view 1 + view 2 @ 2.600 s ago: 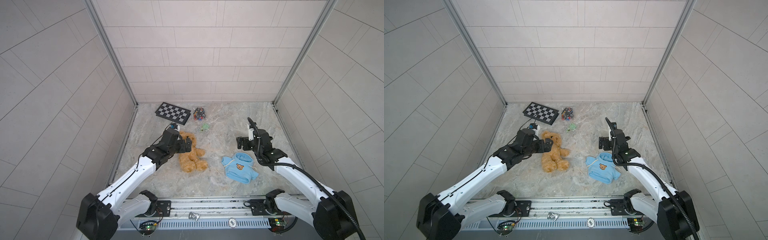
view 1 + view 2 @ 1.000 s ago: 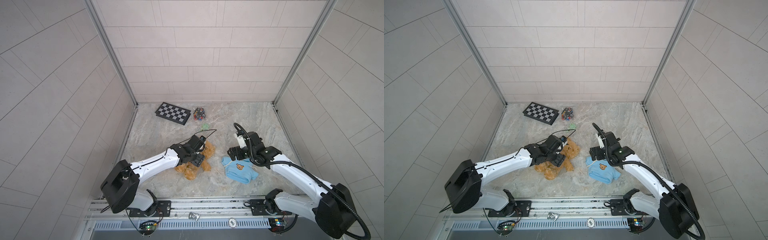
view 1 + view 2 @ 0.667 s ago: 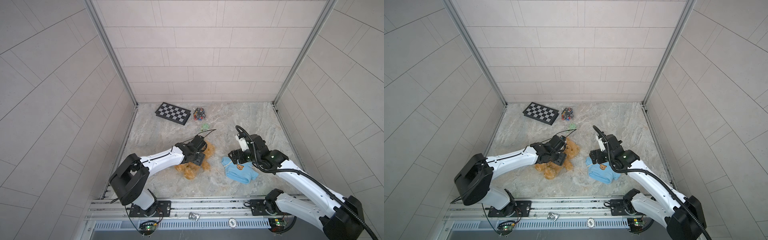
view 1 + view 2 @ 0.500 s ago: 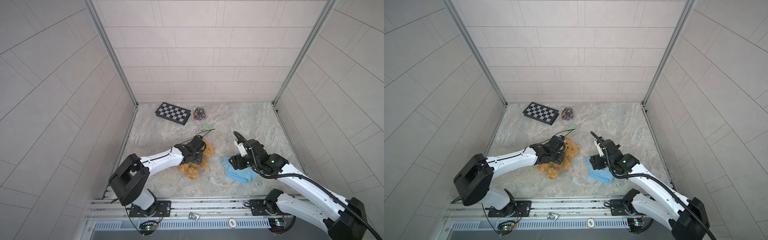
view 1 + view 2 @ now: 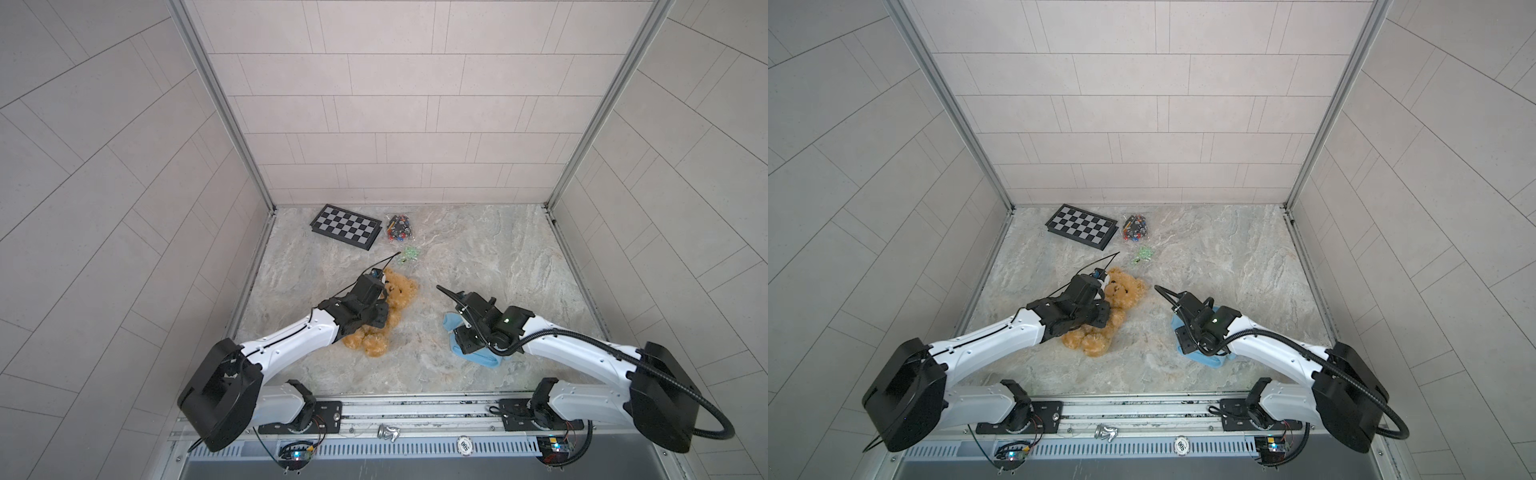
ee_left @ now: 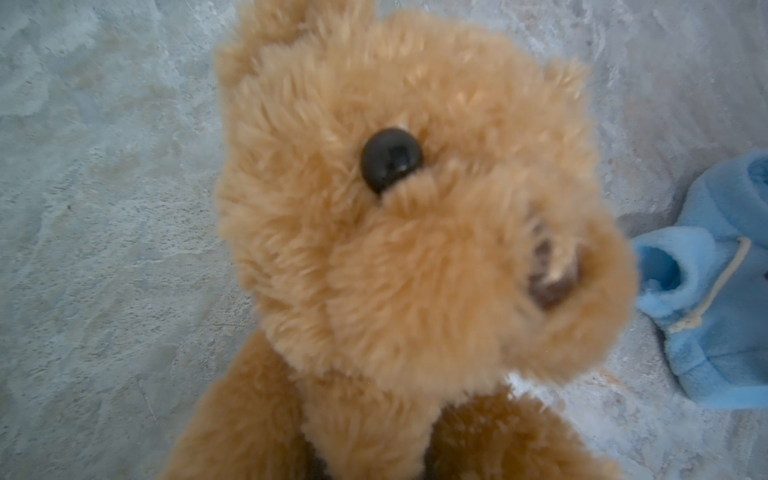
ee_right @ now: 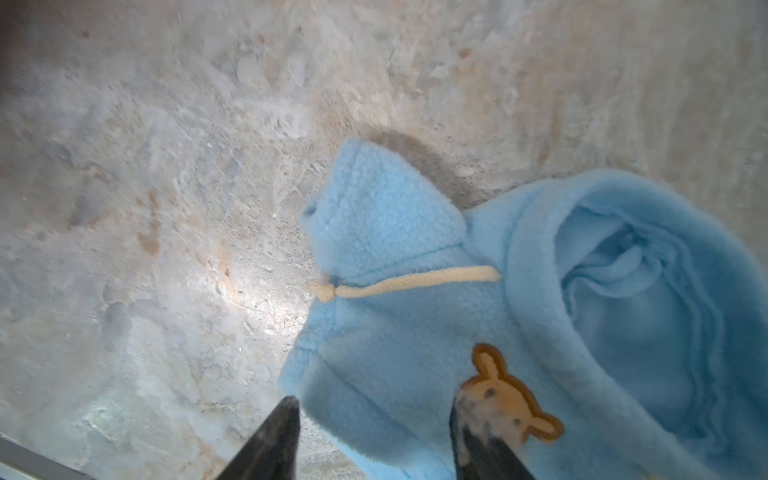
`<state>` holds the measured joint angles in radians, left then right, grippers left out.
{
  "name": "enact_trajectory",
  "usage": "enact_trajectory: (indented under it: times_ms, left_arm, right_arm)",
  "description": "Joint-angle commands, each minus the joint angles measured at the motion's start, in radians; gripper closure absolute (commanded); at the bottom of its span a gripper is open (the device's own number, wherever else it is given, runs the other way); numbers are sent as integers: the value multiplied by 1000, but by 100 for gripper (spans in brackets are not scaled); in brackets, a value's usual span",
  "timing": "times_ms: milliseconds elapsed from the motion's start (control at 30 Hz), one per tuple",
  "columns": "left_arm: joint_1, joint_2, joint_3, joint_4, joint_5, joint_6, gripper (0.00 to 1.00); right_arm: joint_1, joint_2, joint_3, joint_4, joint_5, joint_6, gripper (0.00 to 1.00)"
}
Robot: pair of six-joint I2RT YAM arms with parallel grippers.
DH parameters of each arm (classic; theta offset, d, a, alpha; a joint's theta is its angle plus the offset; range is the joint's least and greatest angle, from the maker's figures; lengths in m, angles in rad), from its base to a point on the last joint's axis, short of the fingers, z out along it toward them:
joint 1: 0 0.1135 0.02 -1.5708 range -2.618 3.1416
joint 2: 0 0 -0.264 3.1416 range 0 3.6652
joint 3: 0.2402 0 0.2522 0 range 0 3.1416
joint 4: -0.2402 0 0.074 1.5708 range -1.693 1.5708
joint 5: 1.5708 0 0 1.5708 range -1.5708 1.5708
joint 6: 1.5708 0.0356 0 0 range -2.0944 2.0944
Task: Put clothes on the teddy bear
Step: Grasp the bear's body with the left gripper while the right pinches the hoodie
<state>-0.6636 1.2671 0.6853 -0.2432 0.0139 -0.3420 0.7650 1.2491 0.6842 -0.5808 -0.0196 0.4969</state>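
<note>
My left pincer (image 5: 381, 319) grips the teddy bear (image 5: 401, 291) at its torso, head toward one o'clock; my right pincer (image 7: 376, 395), three o'clock of it, straddles the hoodie (image 7: 395, 232), spread.

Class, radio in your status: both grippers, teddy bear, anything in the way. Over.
Left gripper on teddy bear torso, jaws hidden. Right gripper open, astride blue hoodie edge. Bear undressed. Chessboard far back, apart.

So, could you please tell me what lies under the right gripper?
Under the right gripper lies the light blue hoodie on the marble table, open jaws straddling its edge by the bear-face patch. Anything beneath the fabric is hidden.
</note>
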Motion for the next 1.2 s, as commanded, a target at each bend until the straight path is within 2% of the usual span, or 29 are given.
enact_trajectory:
  times_ms: [0,267,400,600,733,767,800,867,967,1000,1067,1167]
  left_arm:
    - [20,-54,-9,5,-2,22,98]
    - [51,-131,0,-60,-23,67,100]
    - [51,-150,13,-95,-43,77,100]
    - [44,-143,0,-82,5,113,100]
    - [30,-64,2,-97,-7,115,100]
    - [22,-45,2,-97,-18,115,99]
    - [16,-29,5,-98,-27,114,94]
    - [12,-6,10,-94,-26,105,78]
    - [12,-10,19,-89,-5,84,66]
    - [13,-12,30,-103,-2,81,59]
    - [13,-14,70,-156,-5,75,35]
    - [13,-8,117,-203,-1,60,18]
  right_arm:
    - [16,72,52,-18,29,24,48]
    - [30,177,110,52,87,26,88]
    - [22,231,162,97,88,8,100]
    - [-49,308,221,217,37,-12,100]
    - [-94,351,236,260,-13,-40,100]
    - [-100,355,239,264,-26,-47,97]
    - [-104,354,242,266,-44,-53,93]
    - [-105,329,240,262,-64,-59,84]
    - [-105,261,230,225,-62,-67,73]
    - [-105,238,226,211,-57,-70,70]
    - [-113,184,214,171,-46,-77,63]
    - [-122,120,193,113,-45,-94,56]
